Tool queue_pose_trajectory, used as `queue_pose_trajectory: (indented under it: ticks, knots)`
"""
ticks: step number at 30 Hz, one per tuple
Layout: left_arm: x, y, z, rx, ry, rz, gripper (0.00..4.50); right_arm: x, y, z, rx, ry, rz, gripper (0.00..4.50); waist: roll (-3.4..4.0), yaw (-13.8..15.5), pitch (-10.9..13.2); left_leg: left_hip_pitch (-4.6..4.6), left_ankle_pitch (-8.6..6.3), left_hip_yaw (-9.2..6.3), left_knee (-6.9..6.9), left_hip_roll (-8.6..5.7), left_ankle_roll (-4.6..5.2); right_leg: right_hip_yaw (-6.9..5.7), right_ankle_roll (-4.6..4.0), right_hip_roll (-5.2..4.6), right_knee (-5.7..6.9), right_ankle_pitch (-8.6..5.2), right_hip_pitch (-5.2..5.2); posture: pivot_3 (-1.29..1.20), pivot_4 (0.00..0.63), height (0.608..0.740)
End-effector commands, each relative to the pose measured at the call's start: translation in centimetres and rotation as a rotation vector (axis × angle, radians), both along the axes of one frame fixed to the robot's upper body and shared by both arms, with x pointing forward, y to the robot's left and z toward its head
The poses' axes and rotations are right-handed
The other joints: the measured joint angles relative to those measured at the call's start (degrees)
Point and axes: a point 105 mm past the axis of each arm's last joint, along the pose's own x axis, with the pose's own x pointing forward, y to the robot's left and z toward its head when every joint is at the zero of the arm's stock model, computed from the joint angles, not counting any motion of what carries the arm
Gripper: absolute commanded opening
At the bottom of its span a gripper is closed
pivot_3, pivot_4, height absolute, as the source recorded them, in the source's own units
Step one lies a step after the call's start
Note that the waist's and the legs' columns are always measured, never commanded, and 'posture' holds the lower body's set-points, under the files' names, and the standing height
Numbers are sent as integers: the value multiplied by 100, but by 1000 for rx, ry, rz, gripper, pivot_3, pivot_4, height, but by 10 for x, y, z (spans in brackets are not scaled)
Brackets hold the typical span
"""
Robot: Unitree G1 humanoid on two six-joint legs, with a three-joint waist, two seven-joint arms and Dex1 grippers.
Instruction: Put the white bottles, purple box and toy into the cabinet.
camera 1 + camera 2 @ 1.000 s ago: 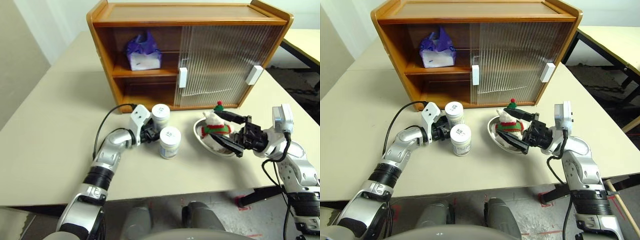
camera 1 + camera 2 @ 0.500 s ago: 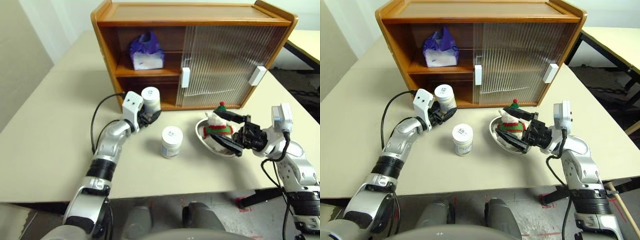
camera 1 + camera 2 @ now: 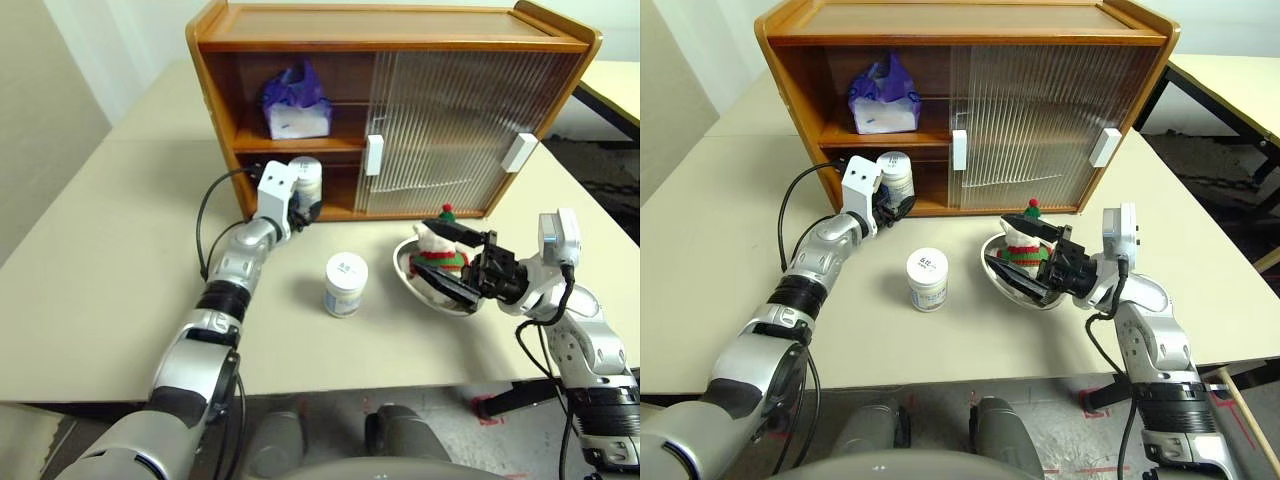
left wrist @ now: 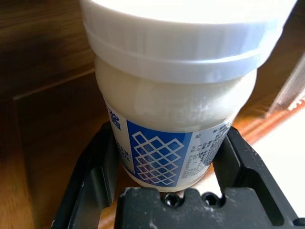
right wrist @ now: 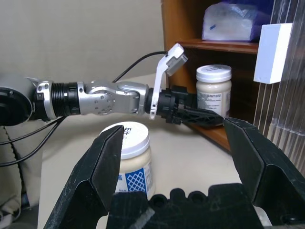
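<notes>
1. Step in hand: stowing the first white bottle (image 3: 306, 180). The left gripper (image 3: 300, 207) is clamped around it at the open left bay of the cabinet (image 3: 390, 30), at the lower compartment's mouth.
2. The purple box (image 3: 294, 102) already sits on the inner shelf, far left.
3. The second white bottle (image 3: 345, 284) stands on the table (image 3: 90, 290), near centre. The toy (image 3: 436, 246) lies in a steel bowl (image 3: 420, 288) to its right.
4. The right gripper (image 3: 462, 264) hangs with jaws wide beside the toy, holding nothing.
5. We judge the next move: carry the bottle inward past the sill, set it down, release.

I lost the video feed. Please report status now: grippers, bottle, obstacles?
Left gripper shut on bottle at cabinet lower opening. Right gripper open beside toy. Nothing blocks the opening.
</notes>
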Motion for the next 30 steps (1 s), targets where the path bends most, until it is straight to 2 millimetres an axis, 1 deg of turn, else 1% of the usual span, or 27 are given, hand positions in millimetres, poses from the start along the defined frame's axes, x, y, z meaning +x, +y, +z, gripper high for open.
queue_pose_trajectory:
  ticks: [1, 8, 12, 18, 24, 28, 30]
  knots:
    - [7, -3, 8, 0, -31, 19, 3095, -2, 1, 3, 0, -11, 2, 4500, 0, -5, 0, 0, 0, 0, 0, 0, 0, 0, 0, 0, 0, 0, 0, 92, 0, 740]
    - [12, -15, 5, -39, -14, 36, 3095, -5, 2, 2, -5, -5, -2, 4500, -2, -1, 0, -7, 0, -3, 1, -6, 0, -2, 2, -2, 0, 1, -4, 85, 0, 740]
    - [16, -19, 7, -49, -12, 51, 3095, -7, 3, 2, -7, -1, 0, 4500, -5, -7, 1, -8, 0, -4, 2, -8, 0, -2, 3, -2, 1, 1, -4, 81, 0, 740]
    - [21, -17, 11, -45, -17, 98, 3095, -12, 8, 0, -2, 9, 12, 4500, -6, -20, 1, -8, 0, -5, 1, -10, 0, -2, 4, -1, 0, 1, -4, 76, 0, 740]
    - [22, -15, 7, -30, 0, 125, 3095, -12, 8, 1, -1, 9, 6, 4500, -8, -15, 2, -8, 0, -5, 3, -12, 0, -2, 5, -2, 0, 2, -4, 72, 0, 740]
    - [21, -20, 5, -49, 13, 115, 4467, -12, 8, 1, -3, 10, 6, 4500, -9, -14, 2, -9, 0, -6, 3, -12, 0, -3, 5, -2, 0, 2, -4, 69, 0, 740]
    - [21, -22, 5, -56, 16, 107, 4467, -12, 8, 1, -4, 10, 5, 4500, -11, -15, 1, -8, 0, -5, 4, -14, 0, -2, 5, -2, 1, 2, -3, 69, 0, 740]
